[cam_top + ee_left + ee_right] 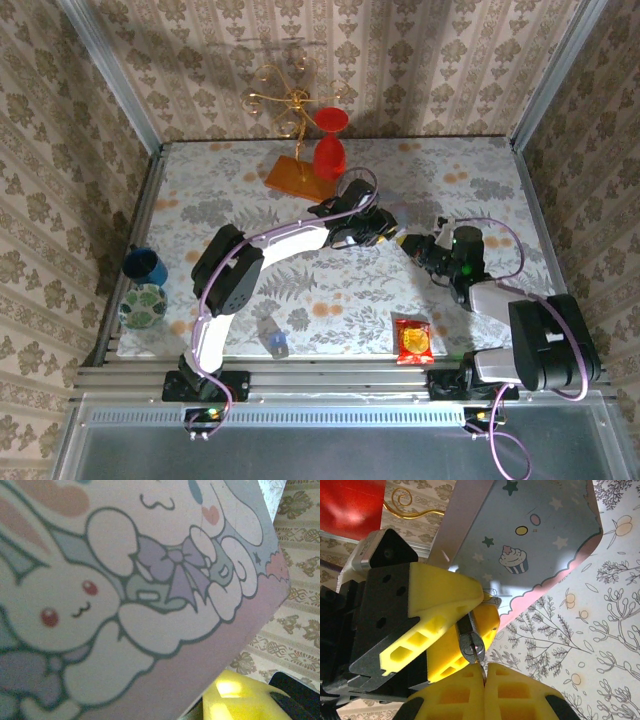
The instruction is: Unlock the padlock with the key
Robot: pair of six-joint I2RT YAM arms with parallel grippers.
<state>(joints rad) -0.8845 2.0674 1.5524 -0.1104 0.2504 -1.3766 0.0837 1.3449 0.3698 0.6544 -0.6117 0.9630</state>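
The padlock, a small dark metal block with a silvery face, sits clamped between the yellow fingers of my left gripper, which is shut on it. The thin metal key is pinched in my right gripper, whose pads are pressed together. The key's tip sits at the keyhole in the padlock's face. Both grippers meet at mid-table, the right gripper just right of the left. A patterned tin box stands close behind the padlock. Its cartoon rabbit print is very close to the left wrist camera.
A red goblet, an orange board and a gold wire stand are at the back. A blue cup and a patterned vase sit at the left edge. A small clear bottle and a red packet lie near the front.
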